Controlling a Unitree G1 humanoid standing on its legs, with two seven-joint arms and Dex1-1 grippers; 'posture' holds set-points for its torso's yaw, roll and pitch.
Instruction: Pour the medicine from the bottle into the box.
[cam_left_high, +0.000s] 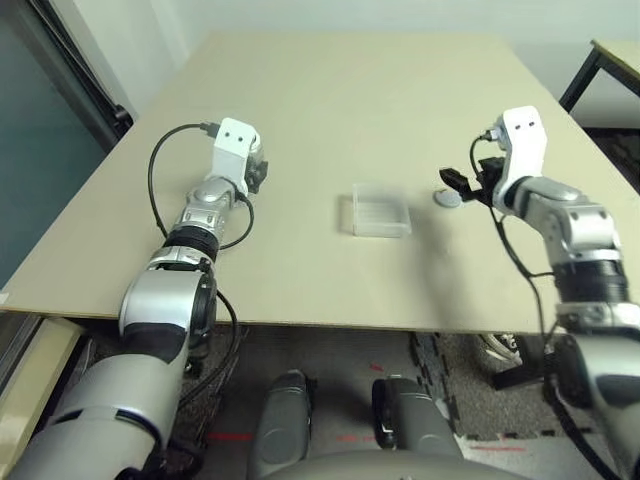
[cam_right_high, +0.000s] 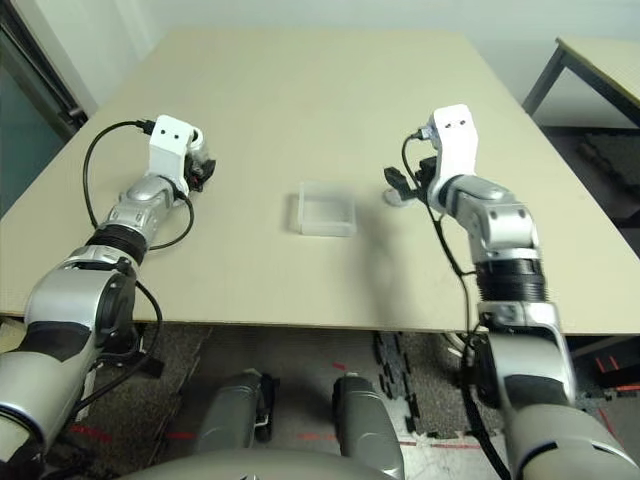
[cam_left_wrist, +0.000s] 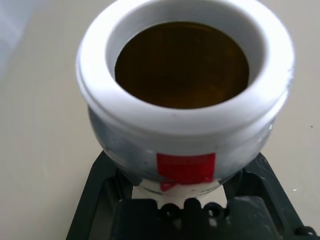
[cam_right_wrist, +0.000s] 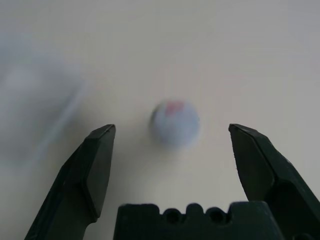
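My left gripper (cam_left_high: 256, 172) is shut on the bottle (cam_left_wrist: 185, 130) at the table's left side. The bottle has no cap on: its white rim rings an open mouth with amber-brown inside, and a red mark sits on its silvery side. The clear shallow box (cam_left_high: 380, 213) lies at the table's middle, apart from both grippers. The round cap (cam_left_high: 447, 198) with a red mark lies flat on the table to the right of the box. My right gripper (cam_right_wrist: 171, 129) stands open over the cap, one finger on either side, not touching it.
The tan table (cam_left_high: 330, 90) stretches wide behind the box. A dark-legged second table (cam_left_high: 600, 65) stands off the far right corner. A black cable (cam_left_high: 155, 190) loops beside my left forearm.
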